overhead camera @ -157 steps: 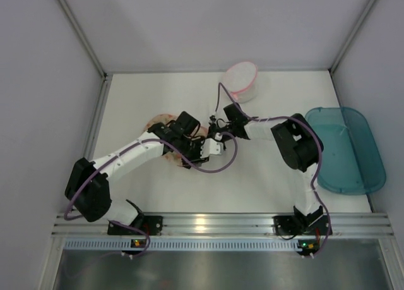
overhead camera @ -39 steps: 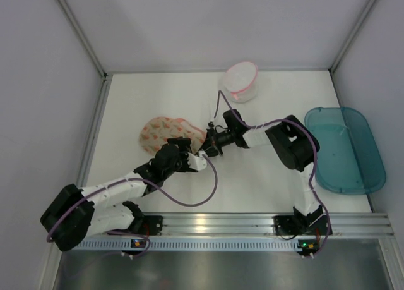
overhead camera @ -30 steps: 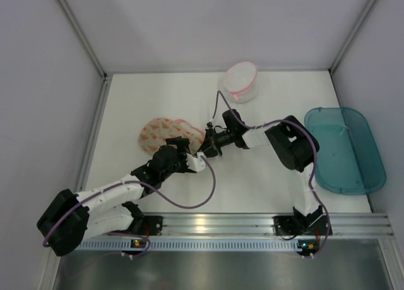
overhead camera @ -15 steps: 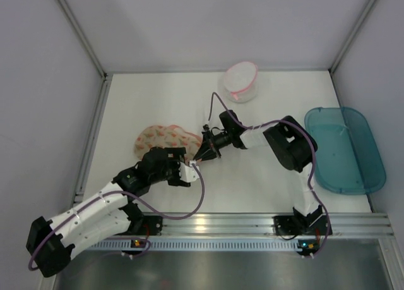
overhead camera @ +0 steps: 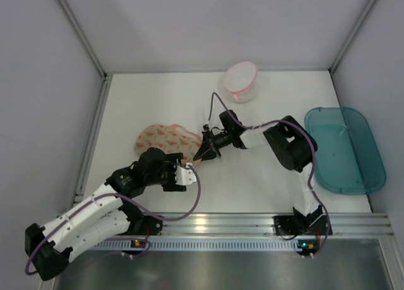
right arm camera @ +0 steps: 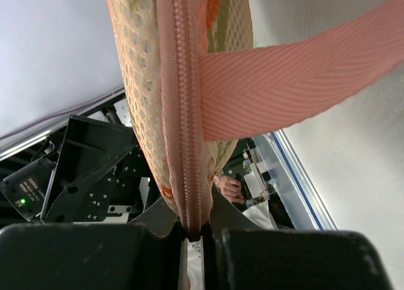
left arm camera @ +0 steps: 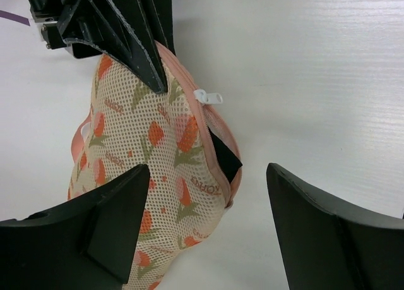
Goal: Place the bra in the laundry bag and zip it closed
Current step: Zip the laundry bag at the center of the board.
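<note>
My left arm swings out low to the left of its base and folds back inward. That brings my left pincer (left arm camera: 207, 170) up to the near right end of the laundry bag (overhead camera: 158, 137), on the left half of the desk (overhead camera: 252, 189). Its fingers are spread wide and hold nothing. In the wrist view they flank the bag's end, one on each side, clear of the mesh.

My right arm rises from its base, bends at the elbow beside the teal tub (overhead camera: 344, 151) and reaches left to mid-desk. My right pincer (right arm camera: 192, 228) angles down onto the bag's right edge. It is clamped tight on the pink zip seam (right arm camera: 183, 81), which runs straight down into the closed fingers.

The bra (left arm camera: 225, 156) is inside the bag. Only a black wedge of it shows, through a gap where the seam gapes apart. The white zip pull (left arm camera: 209, 97) sits just above that gap, and the black tips of my right pincer grip the seam just above and left of the pull. So the right pincer crowds the top of the bag, close to the pull.

A pink loop (right arm camera: 284, 81) crosses the right wrist view from the seam.

A small white pouch (overhead camera: 240, 81) stands at the far edge of the desk, well apart from the bag.
</note>
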Robot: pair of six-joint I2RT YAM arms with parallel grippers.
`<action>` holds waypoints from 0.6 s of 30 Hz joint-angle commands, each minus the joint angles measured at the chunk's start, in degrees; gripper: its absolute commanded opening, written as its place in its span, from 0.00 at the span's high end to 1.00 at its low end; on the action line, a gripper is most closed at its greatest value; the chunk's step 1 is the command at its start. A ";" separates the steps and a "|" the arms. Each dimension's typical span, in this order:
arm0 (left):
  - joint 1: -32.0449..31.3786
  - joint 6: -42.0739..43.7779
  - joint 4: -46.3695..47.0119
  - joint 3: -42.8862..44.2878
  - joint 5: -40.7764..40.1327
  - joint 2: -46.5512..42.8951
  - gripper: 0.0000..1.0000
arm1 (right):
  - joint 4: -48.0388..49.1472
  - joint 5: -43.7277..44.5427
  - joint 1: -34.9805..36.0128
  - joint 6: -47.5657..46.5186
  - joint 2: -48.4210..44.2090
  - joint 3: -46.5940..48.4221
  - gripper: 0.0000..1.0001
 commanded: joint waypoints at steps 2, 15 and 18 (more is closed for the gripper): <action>-0.13 -1.83 0.11 2.38 -2.84 1.41 0.21 | 0.48 -0.88 -0.03 -0.90 -0.14 2.33 1.00; -0.13 -0.78 10.04 2.55 -8.48 6.17 0.23 | 0.56 -0.79 -0.12 -0.98 -1.28 1.10 1.00; -0.13 -0.26 9.96 2.64 -8.39 5.55 0.24 | 0.56 -0.88 -0.03 -1.07 -1.11 1.19 1.00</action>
